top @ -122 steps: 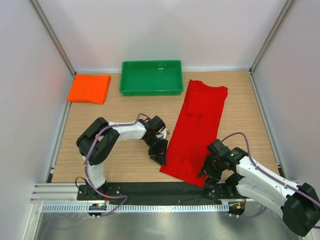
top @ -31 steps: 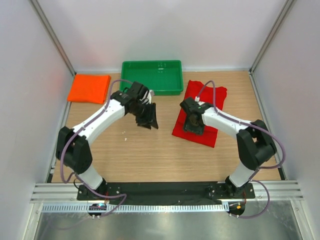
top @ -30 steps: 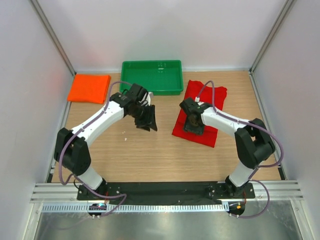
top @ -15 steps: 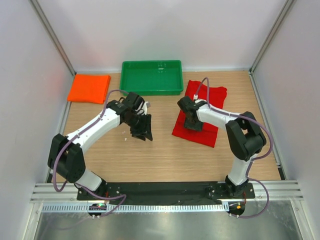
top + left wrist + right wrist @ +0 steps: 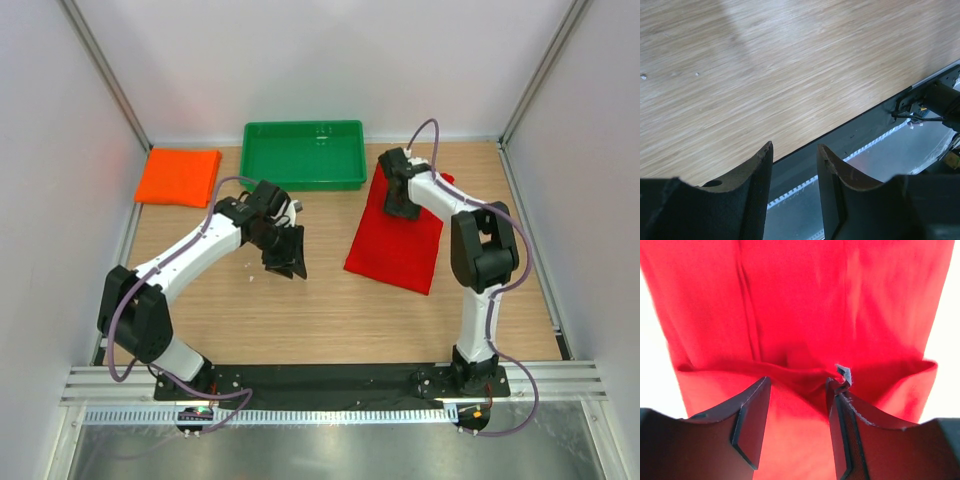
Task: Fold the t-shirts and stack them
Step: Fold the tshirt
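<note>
On the right side of the wooden table (image 5: pixel 300 320), the red t-shirt (image 5: pixel 398 248) lies folded into a rectangle, with the right gripper (image 5: pixel 401 203) over its far end. Only the wrist view shows those jaws spread and empty, a white label (image 5: pixel 843 373) beside one fingertip. The left gripper (image 5: pixel 795 150) is likewise parted, over bare wood. The overhead view alone shows the folded orange t-shirt (image 5: pixel 178 177) at far left, beside the green tray (image 5: pixel 302 184).
</note>
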`<state>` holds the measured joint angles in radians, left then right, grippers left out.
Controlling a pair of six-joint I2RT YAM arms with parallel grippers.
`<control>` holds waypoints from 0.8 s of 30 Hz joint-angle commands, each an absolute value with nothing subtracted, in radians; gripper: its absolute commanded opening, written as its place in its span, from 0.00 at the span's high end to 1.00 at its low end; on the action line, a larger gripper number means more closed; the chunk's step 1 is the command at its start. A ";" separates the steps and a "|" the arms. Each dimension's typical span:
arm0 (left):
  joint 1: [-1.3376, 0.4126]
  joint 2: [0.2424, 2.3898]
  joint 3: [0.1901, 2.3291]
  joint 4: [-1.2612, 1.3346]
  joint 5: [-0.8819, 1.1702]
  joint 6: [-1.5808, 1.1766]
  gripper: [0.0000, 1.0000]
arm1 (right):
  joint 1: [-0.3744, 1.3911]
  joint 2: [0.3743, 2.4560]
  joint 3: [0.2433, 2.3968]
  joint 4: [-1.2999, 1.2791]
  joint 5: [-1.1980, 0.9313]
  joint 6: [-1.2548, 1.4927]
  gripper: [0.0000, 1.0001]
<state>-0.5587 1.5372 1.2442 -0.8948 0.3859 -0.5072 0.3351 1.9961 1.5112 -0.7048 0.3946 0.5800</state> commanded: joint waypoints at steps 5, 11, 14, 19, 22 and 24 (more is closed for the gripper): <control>-0.560 1.572 1.314 -0.881 0.411 -0.499 0.58 | 0.302 2.077 1.867 -0.868 0.361 0.430 0.42; -0.560 1.732 1.406 -0.754 0.538 -0.506 0.57 | 0.298 1.838 1.634 -0.901 0.286 0.452 0.41; -0.561 1.847 1.495 -0.680 0.574 -0.526 0.58 | 0.285 1.656 1.393 -0.819 0.172 0.472 0.43; -0.583 2.063 1.662 -0.601 0.568 -0.554 0.60 | 0.279 1.562 1.146 -0.721 0.094 0.511 0.44; -0.609 2.153 1.744 -0.610 0.528 -0.568 0.62 | 0.281 1.551 1.068 -0.703 0.097 0.537 0.45; -0.627 2.223 1.802 -0.629 0.502 -0.584 0.64 | 0.281 1.552 1.022 -0.687 0.095 0.548 0.45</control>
